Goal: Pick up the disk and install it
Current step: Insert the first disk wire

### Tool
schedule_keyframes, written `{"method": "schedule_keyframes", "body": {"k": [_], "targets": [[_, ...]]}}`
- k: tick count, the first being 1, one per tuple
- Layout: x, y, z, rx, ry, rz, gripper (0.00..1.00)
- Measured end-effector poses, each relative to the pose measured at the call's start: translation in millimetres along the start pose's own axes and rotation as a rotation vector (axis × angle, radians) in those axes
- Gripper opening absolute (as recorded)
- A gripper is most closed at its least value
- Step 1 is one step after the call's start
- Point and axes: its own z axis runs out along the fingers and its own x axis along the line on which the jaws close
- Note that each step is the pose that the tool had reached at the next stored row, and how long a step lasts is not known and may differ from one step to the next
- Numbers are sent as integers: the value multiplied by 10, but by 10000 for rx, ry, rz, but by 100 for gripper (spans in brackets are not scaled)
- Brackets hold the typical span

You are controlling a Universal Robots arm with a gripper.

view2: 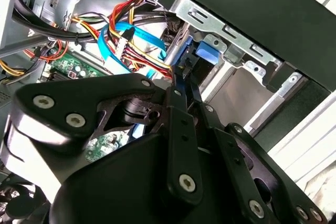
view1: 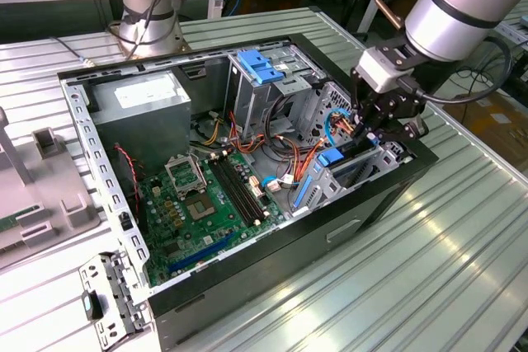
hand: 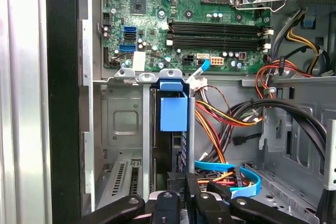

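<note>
Exterior view: where the drive bay (view1: 351, 172) sits in the case (view1: 247, 228), the gripper (view1: 373, 131) hangs just above it.
Second wrist view: fingers (view2: 185, 109) nearly closed, pinching the disk (view2: 181, 85) edge.
First wrist view: disk (hand: 173, 129) stands upright inside the bay, beside the motherboard (hand: 210, 24).

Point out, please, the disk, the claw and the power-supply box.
disk (hand: 173, 114), first wrist view, blue carrier end.
claw (hand: 185, 184), first wrist view, between the fingertips.
power-supply box (view1: 142, 113), exterior view, grey top face.

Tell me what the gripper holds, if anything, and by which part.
The gripper is shut on the disk, standing on edge in the case's drive bay, gripping its thin end farthest from the blue tab.
</note>
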Motion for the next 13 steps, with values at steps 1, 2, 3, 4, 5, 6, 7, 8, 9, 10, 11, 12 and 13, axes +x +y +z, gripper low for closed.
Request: {"method": "schedule_keyframes", "body": {"k": [1,2,3,4,5,6,7,8,9,10,11,12,13], "targets": [[2,1,-1,0,1,-1,17],[3,5,0,0,0,0,17],[3,9,-1,0,-1,1,17],[4,14,0,0,-2,0,17],[4,18,0,0,-3,0,17],[5,20,0,0,-4,-1,17],[5,20,1,0,-4,-2,17],[4,20,1,0,-5,-3,17],[4,21,0,0,-6,-5,17],[4,21,-1,-1,-7,-7,17],[4,21,-1,-1,-8,-8,17],[4,21,-3,-1,-6,-9,17],[4,20,-3,-1,-5,-11,17]]}}
